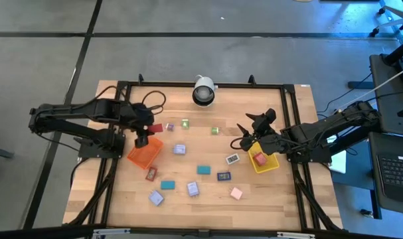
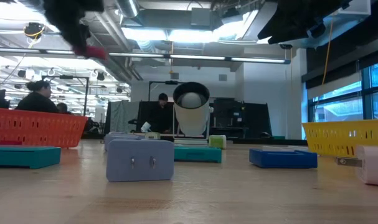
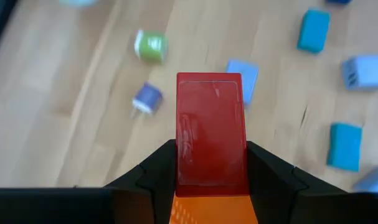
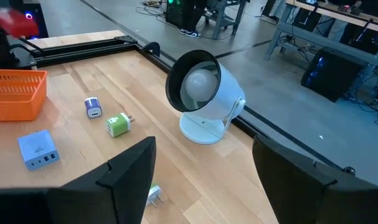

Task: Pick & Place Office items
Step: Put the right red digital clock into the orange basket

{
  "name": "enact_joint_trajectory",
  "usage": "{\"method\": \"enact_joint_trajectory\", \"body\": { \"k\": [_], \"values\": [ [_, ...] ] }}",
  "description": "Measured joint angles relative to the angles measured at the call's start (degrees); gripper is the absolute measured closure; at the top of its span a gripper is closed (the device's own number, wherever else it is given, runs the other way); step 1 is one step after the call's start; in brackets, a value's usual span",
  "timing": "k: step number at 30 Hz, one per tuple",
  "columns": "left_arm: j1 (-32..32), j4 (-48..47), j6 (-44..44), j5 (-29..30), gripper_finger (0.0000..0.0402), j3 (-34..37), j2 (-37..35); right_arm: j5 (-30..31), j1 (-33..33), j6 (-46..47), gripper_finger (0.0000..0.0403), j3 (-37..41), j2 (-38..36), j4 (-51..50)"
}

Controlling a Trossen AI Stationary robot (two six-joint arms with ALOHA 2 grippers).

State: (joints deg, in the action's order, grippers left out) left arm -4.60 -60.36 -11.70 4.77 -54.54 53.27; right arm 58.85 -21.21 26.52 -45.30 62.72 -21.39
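My left gripper (image 1: 153, 127) hangs above the far edge of the orange tray (image 1: 145, 154), shut on a flat red block (image 3: 210, 130), which also shows in the low view as the red block (image 2: 95, 53) high over the table. My right gripper (image 4: 201, 180) stands open with nothing between its fingers, raised beside the yellow tray (image 1: 264, 162), in which a pink item (image 1: 259, 159) lies. Loose office items lie flat on the wood: a green one (image 1: 186, 123), a lavender one (image 1: 179, 149), a teal one (image 1: 203, 170), a dark blue one (image 1: 224, 176). My left gripper pinches the red block by its two long side edges (image 3: 184, 171), at the end nearest the wrist, between its two fingers (image 3: 154, 183). The fingers slant down toward the table's right, along the block. The block sticks out past the fingertips, lifted clear over the orange tray (image 3: 213, 211).
A white round lamp-like device (image 1: 203, 91) stands at the table's far middle. More items lie toward the near edge: a teal one (image 1: 168, 184), two lavender ones (image 1: 192, 188), a pink one (image 1: 236, 193). A black frame (image 1: 208, 84) borders the table. People sit in the room beyond.
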Motion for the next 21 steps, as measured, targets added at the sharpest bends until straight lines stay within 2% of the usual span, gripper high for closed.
{"method": "enact_joint_trajectory", "body": {
  "k": [10, 16, 21],
  "values": [
    [0.0, 6.6, -0.6, -2.1, 0.0247, 10.4, -4.8, -1.5, 0.0, 0.0, 0.0135, 0.0, 0.0, 0.4],
    [0.0, 6.9, -3.6, -3.4, 0.0243, 15.4, -9.1, -2.3, 0.0, -0.4, 0.0135, 0.0, 0.0, 1.0],
    [0.2, 8.0, -6.0, -4.6, 0.0242, 18.5, -9.7, -2.5, 0.0, -0.4, 0.0135, 0.0, 0.0, 0.9]
  ]
}}
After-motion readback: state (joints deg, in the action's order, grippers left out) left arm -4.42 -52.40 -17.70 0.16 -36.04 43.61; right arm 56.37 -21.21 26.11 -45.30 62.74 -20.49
